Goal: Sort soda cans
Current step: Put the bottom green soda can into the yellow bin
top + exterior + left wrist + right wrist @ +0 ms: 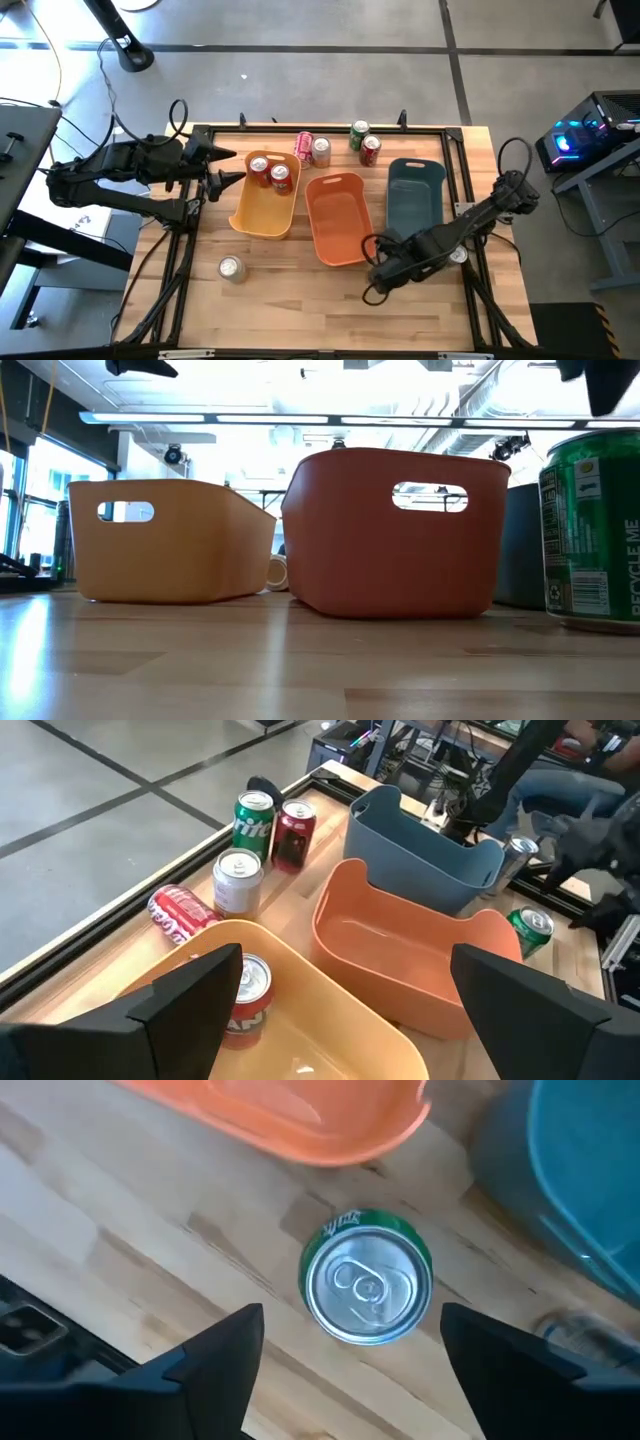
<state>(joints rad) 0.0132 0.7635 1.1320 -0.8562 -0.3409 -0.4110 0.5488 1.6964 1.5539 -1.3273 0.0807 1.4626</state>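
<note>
The right gripper (pixel 345 1355) hangs with its two dark fingers spread apart, released, above an upright green aluminium can (pixel 367 1284) with a silver top that stands free on the wooden table (pixel 300 290) near its front edge, touching neither finger. That can sits at about 5 o'clock from the orange plastic bin (pixel 338 217), just beside its rounded rim, and at 7 o'clock from the teal plastic bin (pixel 415 196). In the low view the same green can (pixel 592 532) stands upright on the boards with bare wood around its foot. The left gripper (pixel 350 1010) waits over the left rim of the yellow plastic bin (pixel 265 195), fingers wide and holding nothing. Two red cans (pixel 270 173) stand inside that bin. Toward 12 o'clock, along the far edge, lie a pink-red can on its side (pixel 304 145), a silver can (pixel 321 151), a green can (pixel 359 133) and a red can (pixel 371 150). A lone silver can (pixel 231 268) stands at 7 o'clock, open boards around it.
</note>
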